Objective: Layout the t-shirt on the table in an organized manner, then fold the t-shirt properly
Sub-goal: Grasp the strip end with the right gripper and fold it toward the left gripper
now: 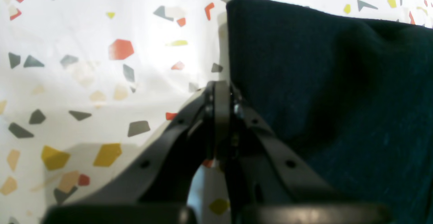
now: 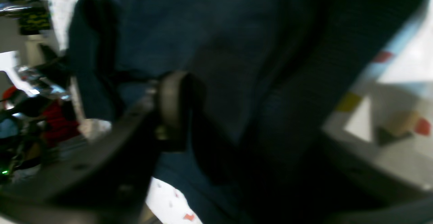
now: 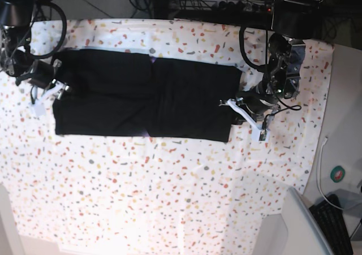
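Note:
The black t-shirt [image 3: 141, 94] lies spread as a wide rectangle across the far half of the speckled table [image 3: 169, 193]. My left gripper [image 1: 221, 90] is shut, its tips right against the t-shirt's [image 1: 321, 82] side edge; I cannot tell whether any cloth is pinched. In the base view the left gripper [image 3: 232, 103] sits at the shirt's right edge. My right gripper [image 3: 56, 88] is at the shirt's left edge. In the blurred right wrist view its jaws stand apart around a thick bunch of the t-shirt [image 2: 236, 48], one finger pad [image 2: 172, 105] pressing the cloth.
The table covering reaches the near edge of the base view. A grey surface with a round green object [image 3: 337, 174] and a keyboard [image 3: 334, 227] lies off the table's right side. Cables and equipment [image 3: 226, 3] run along the far edge.

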### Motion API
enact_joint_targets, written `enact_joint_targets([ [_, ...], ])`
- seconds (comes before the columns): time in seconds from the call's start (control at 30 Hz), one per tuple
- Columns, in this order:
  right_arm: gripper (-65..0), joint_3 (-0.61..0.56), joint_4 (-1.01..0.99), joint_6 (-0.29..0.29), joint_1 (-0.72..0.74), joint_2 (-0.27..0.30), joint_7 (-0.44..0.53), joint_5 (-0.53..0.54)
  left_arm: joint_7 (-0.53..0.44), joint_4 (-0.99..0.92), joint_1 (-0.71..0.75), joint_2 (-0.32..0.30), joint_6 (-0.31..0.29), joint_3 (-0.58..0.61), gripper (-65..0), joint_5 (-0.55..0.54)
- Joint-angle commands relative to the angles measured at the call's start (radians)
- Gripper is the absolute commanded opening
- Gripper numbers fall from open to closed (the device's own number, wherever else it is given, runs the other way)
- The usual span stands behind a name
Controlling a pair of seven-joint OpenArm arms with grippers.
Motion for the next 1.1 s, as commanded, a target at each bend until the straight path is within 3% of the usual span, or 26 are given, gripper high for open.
enact_joint_targets([
  [0.0,-51.2,0.005,0.005,-0.009,0.003,0.014,-0.011,-0.007,0.043,0.006,0.0,0.002,-0.002,0.005,-65.0,0.004],
  [0.07,-65.0,0.007,0.005,-0.009,0.015,0.014,-0.009,-0.007,0.044,0.006,0.0,0.019,-0.002,0.005,-65.0,0.005],
  [0.17,-65.0,0.007,0.007,-0.038,0.03,0.016,-0.007,-0.008,0.044,0.006,-0.003,0.028,-0.002,0.011,-65.0,0.005],
  [0.27,-65.0,0.001,0.022,-0.15,0.035,0.036,-0.009,-0.008,0.044,0.007,-0.013,0.028,-0.002,0.097,-65.0,0.002],
  [0.4,-65.0,-0.001,0.106,-0.253,0.027,0.057,-0.012,-0.014,0.043,0.006,-0.023,0.039,0.001,0.166,-65.0,-0.001],
  [0.63,-65.0,-0.001,0.373,-0.414,-0.019,0.054,-0.052,-0.179,0.046,0.007,-0.043,0.111,0.001,0.177,-65.0,0.004],
  [0.83,-65.0,-0.001,0.579,-0.435,-0.031,-0.007,-0.152,-0.307,0.046,0.006,-0.063,0.149,0.001,0.18,-65.0,0.005],
  [0.97,-65.0,-0.018,0.688,-0.435,-0.031,-0.085,-0.213,-0.507,0.046,-0.005,-0.089,0.149,0.001,0.255,-65.0,0.005],
  [1.07,-65.0,-0.124,0.769,-0.435,-0.031,-0.105,-0.221,-0.651,0.046,-0.005,-0.095,0.149,0.003,0.267,-65.0,0.004],
])
